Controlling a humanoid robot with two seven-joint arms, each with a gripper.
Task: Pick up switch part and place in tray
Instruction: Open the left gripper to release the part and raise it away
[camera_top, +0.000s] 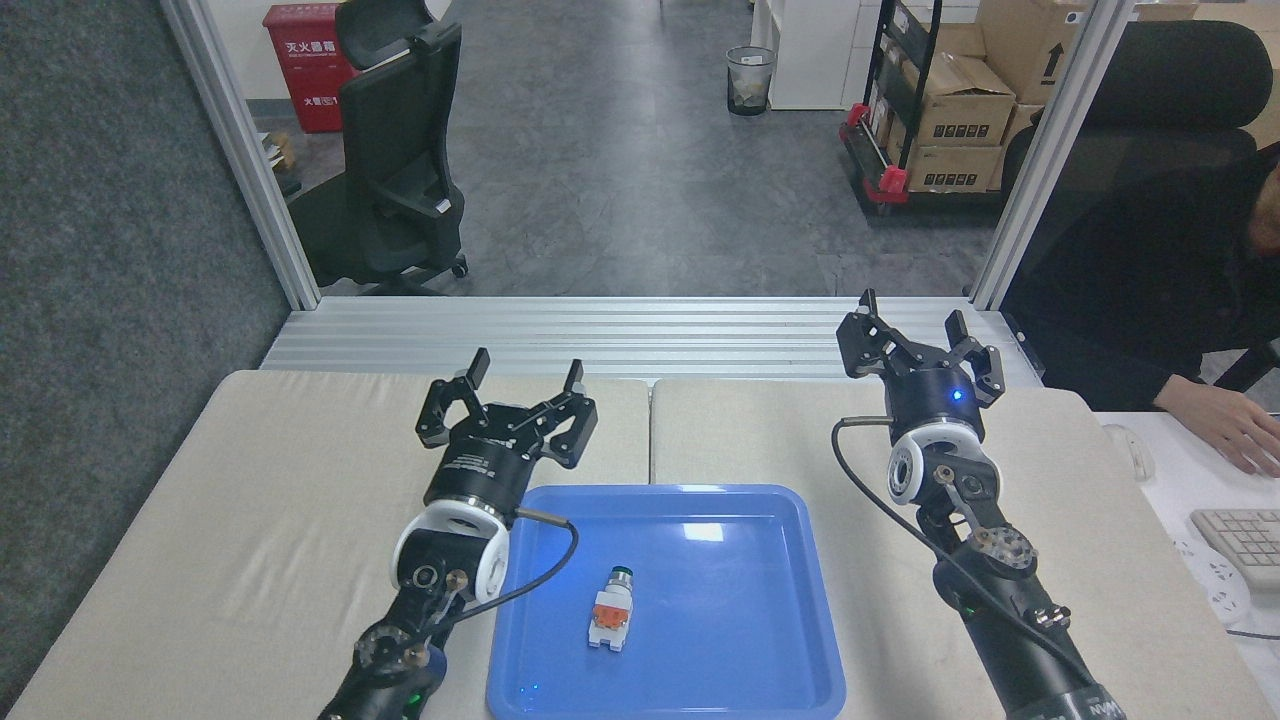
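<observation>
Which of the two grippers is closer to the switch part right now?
The left gripper, open above the tray's far left corner. The switch part lies in the tray's left half; the right gripper hangs beyond the tray's right side.

Bright, even light; sharp; glare on tray (800, 640)

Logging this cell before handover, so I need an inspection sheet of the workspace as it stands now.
Surface: two beige pads side by side.
Job's things: switch part lies inside the blue tray, touched by neither gripper.
Clutter: nothing seen on the pads.
Grippers: left gripper open, empty, beyond the tray; right gripper open, empty.
Cables: black cable loops off the left wrist over the tray rim; another hangs beside the right arm.
Surroundings: office chair, boxes, person's hand near a keyboard.
</observation>
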